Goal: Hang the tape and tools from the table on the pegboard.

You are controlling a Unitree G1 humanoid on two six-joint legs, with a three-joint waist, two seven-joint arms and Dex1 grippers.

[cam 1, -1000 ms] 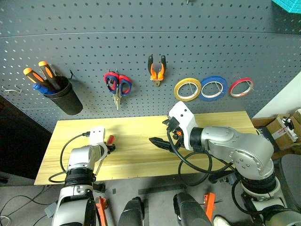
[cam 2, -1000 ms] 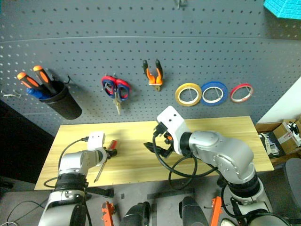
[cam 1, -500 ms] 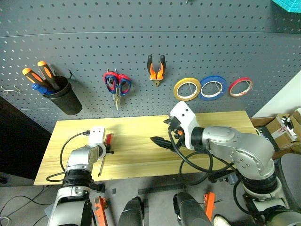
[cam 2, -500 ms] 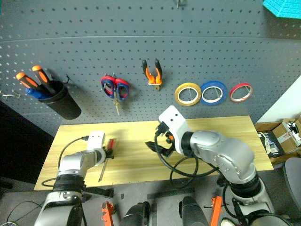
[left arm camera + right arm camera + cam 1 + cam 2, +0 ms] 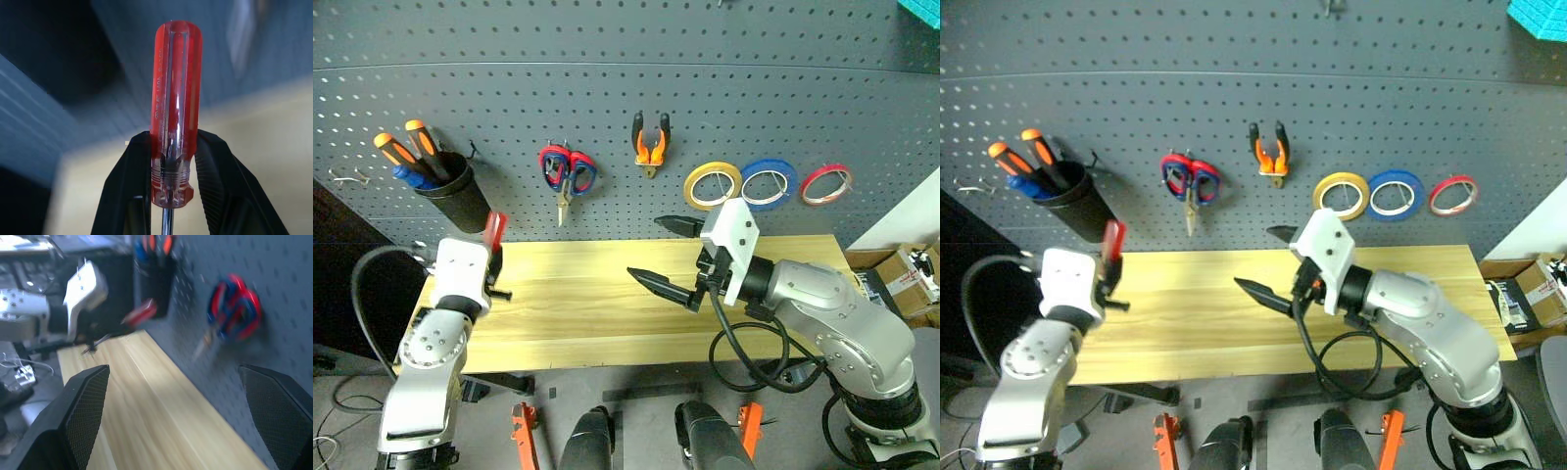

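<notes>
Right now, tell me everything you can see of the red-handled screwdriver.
The red-handled screwdriver has a translucent red, fluted plastic handle and a slim steel shaft. The left gripper is shut on the handle's ribbed collar end, one black finger on each side. It is held off the table, handle up, beside the black cup on the pegboard.

Hung up: a black cup (image 5: 458,201) of orange-handled screwdrivers (image 5: 411,145), red-handled scissors (image 5: 567,174) — yellow roll (image 5: 712,185), blue roll (image 5: 769,183).

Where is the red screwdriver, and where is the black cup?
red screwdriver (image 5: 175,88), left wrist view, middle of its clear red handle.
black cup (image 5: 460,201), left eye view, its front wall.
</notes>
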